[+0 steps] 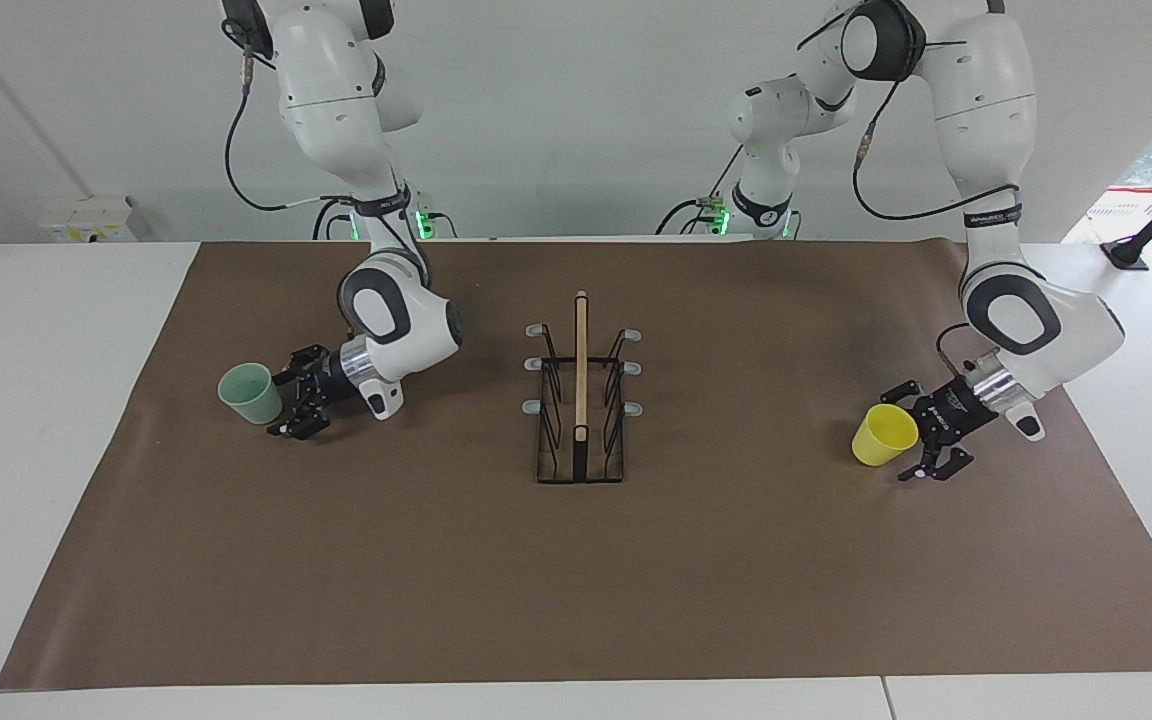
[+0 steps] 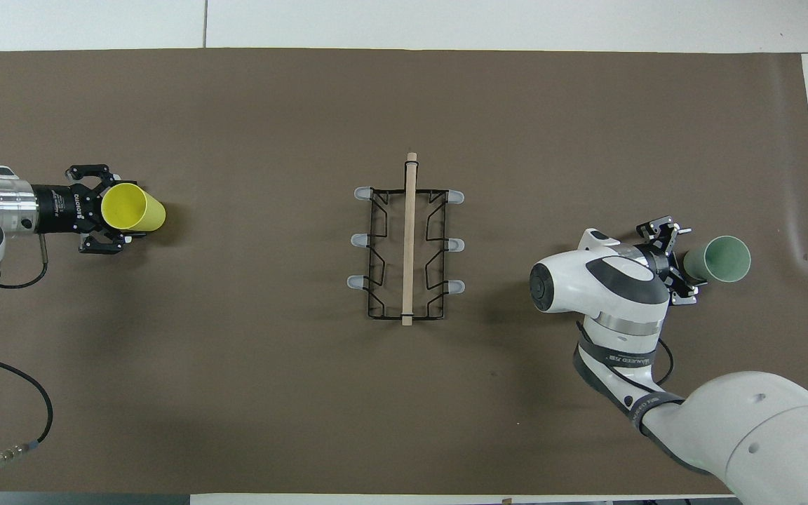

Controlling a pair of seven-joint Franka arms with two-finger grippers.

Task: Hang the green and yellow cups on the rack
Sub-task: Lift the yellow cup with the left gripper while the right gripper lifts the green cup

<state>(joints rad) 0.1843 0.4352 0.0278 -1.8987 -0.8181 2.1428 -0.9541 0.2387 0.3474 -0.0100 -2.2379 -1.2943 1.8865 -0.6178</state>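
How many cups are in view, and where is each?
2. The green cup stands at the right arm's end of the table, the yellow cup at the left arm's end, the rack between them. None hang on it.
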